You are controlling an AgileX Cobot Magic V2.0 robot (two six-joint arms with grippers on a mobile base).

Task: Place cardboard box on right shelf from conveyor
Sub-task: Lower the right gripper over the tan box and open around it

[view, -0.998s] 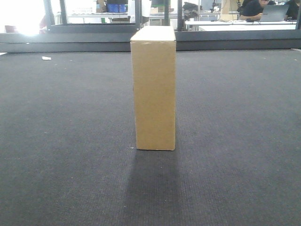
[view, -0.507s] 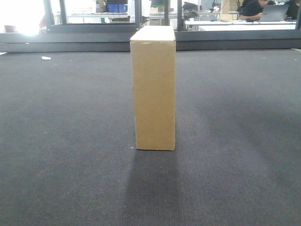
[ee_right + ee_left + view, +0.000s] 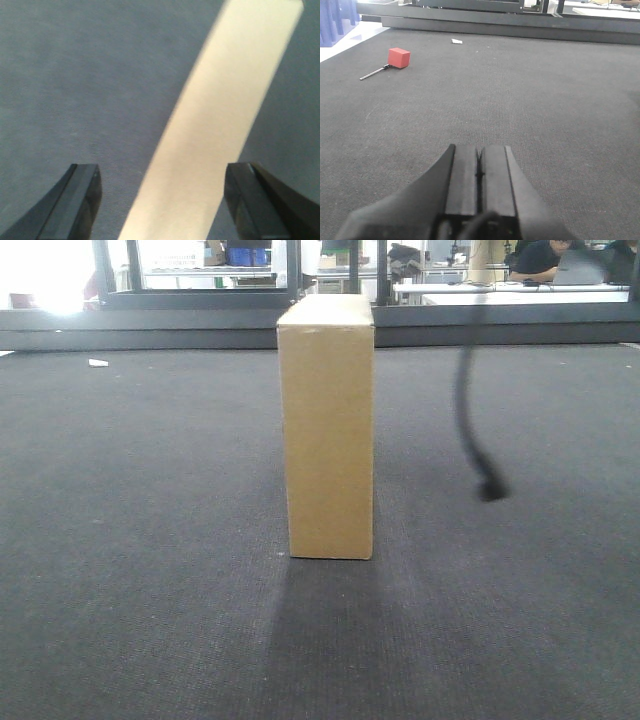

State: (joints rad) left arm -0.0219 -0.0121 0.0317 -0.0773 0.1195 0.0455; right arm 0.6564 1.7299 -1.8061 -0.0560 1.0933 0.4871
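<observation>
— Cardboard box (image 3: 328, 430), plain tan, tall and narrow, standing upright in the middle of the wide dark grey woven conveyor belt (image 3: 150, 540), narrow face to the front camera!
— And the right gripper (image 3: 162, 172)?
— Looking down on the box's pale top, motion-blurred. Its black fingers (image 3: 82, 192) are spread wide, one on either side, clear of the cardboard.
— Left gripper (image 3: 479, 172)?
— Low over bare belt, its two black fingers pressed flat together, nothing between them.
— Anything in the way?
— A blurred dark cable-like strand (image 3: 470, 410) dangles in the front view, right of the box and apart from it.
— Around the edges?
— A small red block (image 3: 399, 57) with a thin metal rod (image 3: 372, 75) touching it, well off to the left. There's a white scrap (image 3: 456, 41) near the dark metal rail (image 3: 150, 335) at the belt's far edge. Beyond that, white tables (image 3: 500, 290) and a seated person in dark clothes (image 3: 540, 255) at a laptop.
</observation>
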